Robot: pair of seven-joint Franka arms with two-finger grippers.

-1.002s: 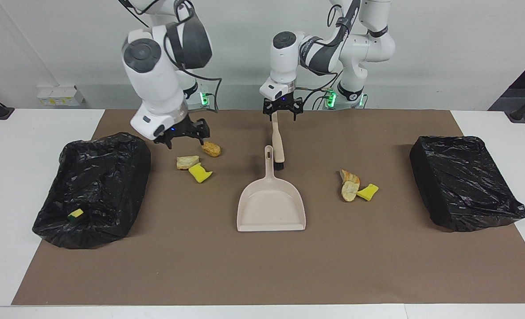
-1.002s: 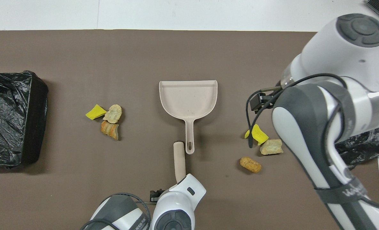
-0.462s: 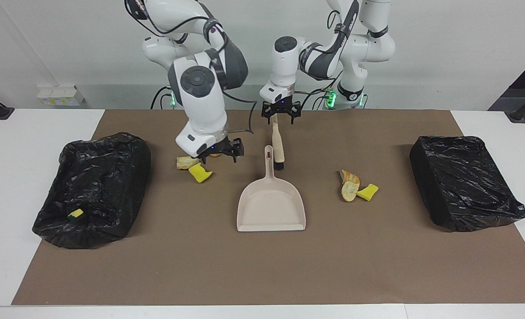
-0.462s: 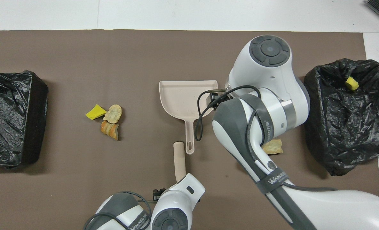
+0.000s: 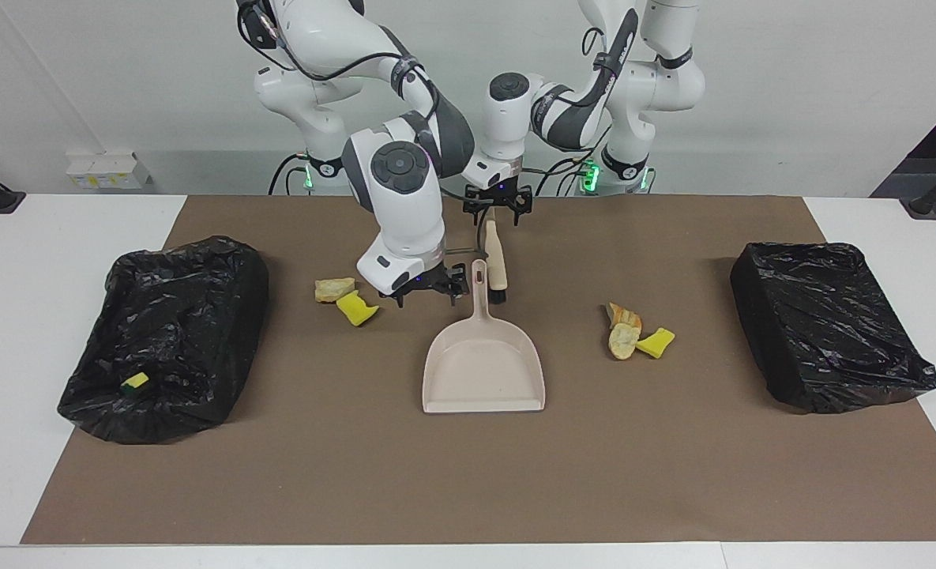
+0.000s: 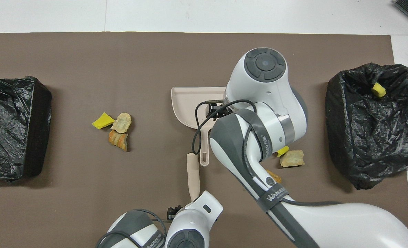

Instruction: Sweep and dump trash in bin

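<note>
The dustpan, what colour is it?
The dustpan is a pale beige; the facing view shows it best.

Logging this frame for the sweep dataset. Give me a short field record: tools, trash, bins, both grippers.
dustpan: flat on the mat, mid-table, empty
brush: lying beside the dustpan's handle, nearer the robots
trash: two loose clusters, one toward each arm's end
bins: two, black-bagged, one at each end
right gripper: open, beside the dustpan's handle
left gripper: open, over the brush's handle
</note>
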